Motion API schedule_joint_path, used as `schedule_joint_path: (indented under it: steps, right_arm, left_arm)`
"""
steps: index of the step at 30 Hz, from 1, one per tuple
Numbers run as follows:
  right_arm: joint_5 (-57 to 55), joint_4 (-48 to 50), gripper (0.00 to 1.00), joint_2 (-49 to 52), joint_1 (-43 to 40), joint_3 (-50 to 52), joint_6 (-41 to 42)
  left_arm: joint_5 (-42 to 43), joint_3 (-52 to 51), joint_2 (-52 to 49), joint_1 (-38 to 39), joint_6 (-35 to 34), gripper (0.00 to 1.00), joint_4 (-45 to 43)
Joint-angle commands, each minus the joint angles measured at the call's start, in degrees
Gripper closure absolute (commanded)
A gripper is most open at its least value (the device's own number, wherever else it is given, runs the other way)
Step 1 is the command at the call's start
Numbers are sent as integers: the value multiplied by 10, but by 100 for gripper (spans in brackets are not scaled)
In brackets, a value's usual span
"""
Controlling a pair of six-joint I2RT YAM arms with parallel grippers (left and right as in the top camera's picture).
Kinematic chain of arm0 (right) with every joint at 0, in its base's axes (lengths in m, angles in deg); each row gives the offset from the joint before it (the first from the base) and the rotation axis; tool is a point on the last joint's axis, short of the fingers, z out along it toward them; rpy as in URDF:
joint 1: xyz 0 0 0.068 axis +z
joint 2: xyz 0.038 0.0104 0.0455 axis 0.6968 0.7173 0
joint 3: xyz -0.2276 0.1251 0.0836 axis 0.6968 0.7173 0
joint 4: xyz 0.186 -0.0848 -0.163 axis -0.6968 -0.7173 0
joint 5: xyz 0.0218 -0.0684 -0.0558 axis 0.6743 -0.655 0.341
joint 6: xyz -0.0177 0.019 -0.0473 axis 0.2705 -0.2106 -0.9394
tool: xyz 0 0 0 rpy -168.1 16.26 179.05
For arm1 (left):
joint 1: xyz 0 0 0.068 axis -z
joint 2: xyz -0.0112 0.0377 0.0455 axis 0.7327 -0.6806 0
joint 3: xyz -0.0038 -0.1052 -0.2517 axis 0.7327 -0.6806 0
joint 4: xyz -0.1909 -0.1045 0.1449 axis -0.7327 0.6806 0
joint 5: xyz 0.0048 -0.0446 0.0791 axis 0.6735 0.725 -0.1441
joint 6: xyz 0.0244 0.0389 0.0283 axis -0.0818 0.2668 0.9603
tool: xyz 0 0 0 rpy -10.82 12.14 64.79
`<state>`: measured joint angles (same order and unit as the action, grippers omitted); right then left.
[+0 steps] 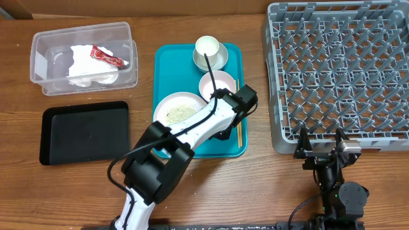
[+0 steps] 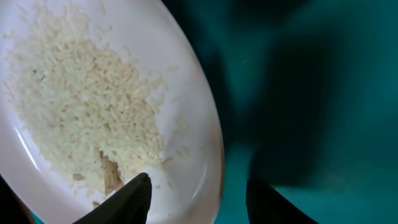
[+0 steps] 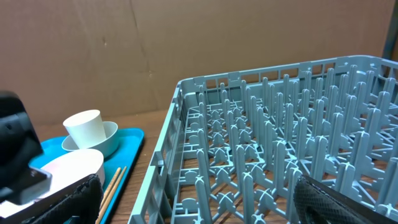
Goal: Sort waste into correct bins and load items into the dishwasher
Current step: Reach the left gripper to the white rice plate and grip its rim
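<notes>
Napkin point(image 1: 89, 64), wrapper point(image 1: 107, 57) lying in tub point(image 1: 39, 70). Rice point(image 2: 81, 106) sitting loose, pale, on white plate point(image 2: 193, 112) on teal tray point(image 1: 166, 64). Rack point(image 1: 339, 64), black tray point(image 1: 83, 131) holding nothing. Cup point(image 1: 207, 46), bowl point(image 1: 217, 83), chopsticks point(image 1: 239, 131) waiting unloaded. Am straddling plate rim with left gripper point(image 2: 199, 199), jaws apart, unclamped. Right gripper point(image 1: 321, 139) hanging wide open by rack.

The left arm point(image 1: 192, 128) reaches from 7 o'clock toward 1 o'clock, wrist tipped down, the left gripper point(image 2: 199, 200) with its dark fingers point(image 2: 134, 196) partly apart. The right arm point(image 1: 339, 191) sits folded at 5 o'clock, the right gripper point(image 1: 320, 135) pointing to 12 o'clock, jaws spread wide.
</notes>
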<state>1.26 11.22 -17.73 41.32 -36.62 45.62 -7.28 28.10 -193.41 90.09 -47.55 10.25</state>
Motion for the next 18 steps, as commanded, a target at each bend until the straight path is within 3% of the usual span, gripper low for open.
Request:
schedule_joint_path:
  steps: [1, 4, 6, 11, 14, 18]
  right_arm:
    - [-6, 2, 0, -5, 3, 6, 0]
    - [-6, 2, 0, -5, 3, 6, 0]
    - [-6, 2, 0, -5, 3, 6, 0]
    - [-6, 2, 0, -5, 3, 6, 0]
    - [-6, 2, 0, -5, 3, 6, 0]
    - [-6, 2, 0, -5, 3, 6, 0]
  left_arm:
    - [3, -4, -28, -3, -5, 50, -2]
    - [3, -4, -31, -3, -5, 53, -1]
    - [1, -4, -31, -3, -5, 66, -2]
    - [1, -3, -31, -3, -5, 76, 0]
    - [1, -2, -31, -3, 0, 95, 0]
    - [0, 11, -31, -3, 0, 96, 11]
